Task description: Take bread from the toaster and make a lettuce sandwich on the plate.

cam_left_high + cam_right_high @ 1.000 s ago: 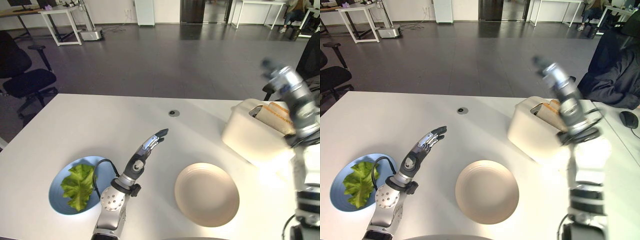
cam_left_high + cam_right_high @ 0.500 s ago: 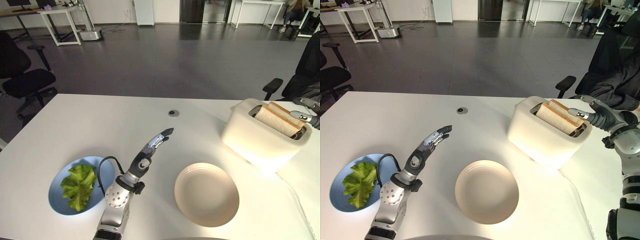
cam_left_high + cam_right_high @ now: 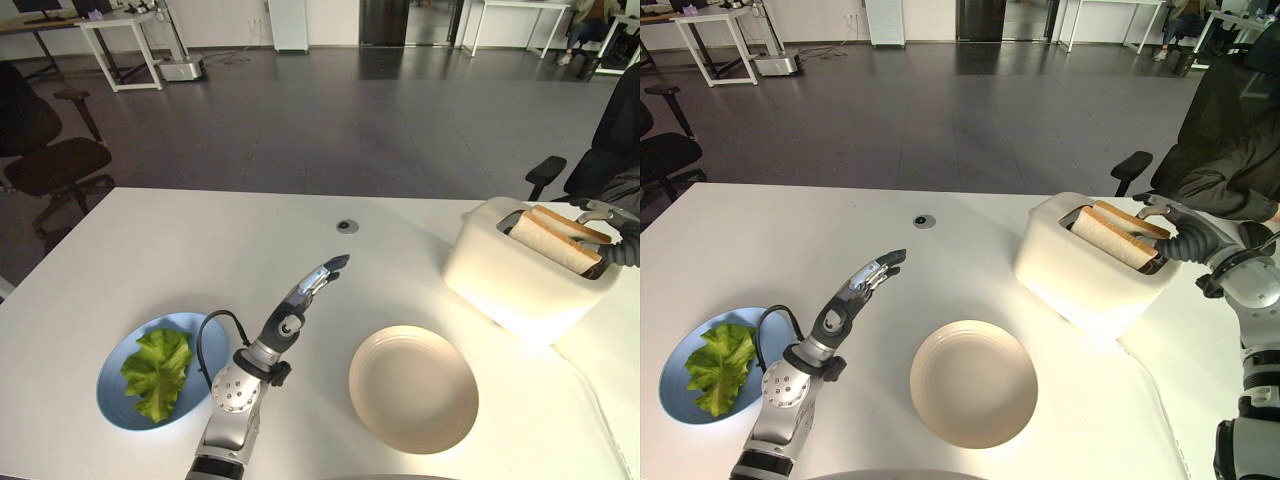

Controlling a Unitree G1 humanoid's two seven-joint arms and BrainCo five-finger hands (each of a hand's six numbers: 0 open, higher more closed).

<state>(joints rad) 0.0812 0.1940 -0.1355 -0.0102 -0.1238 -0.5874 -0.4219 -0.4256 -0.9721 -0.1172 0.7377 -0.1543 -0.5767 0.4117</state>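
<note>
Bread [image 3: 1110,233] stands in the toaster [image 3: 1070,277], the right robot hand [image 3: 1190,240] at its end, grasp impossible to tell.

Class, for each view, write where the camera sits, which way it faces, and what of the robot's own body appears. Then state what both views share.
Left eye view: on the robot's head, facing forward and down at the table; left hand over mid-table, right hand at the right edge by the toaster.
Right eye view: same head, slightly rightward, same direction; both hands, more right forearm.
Shared: toaster with bread, cream plate, lettuce on blue plate.
</note>
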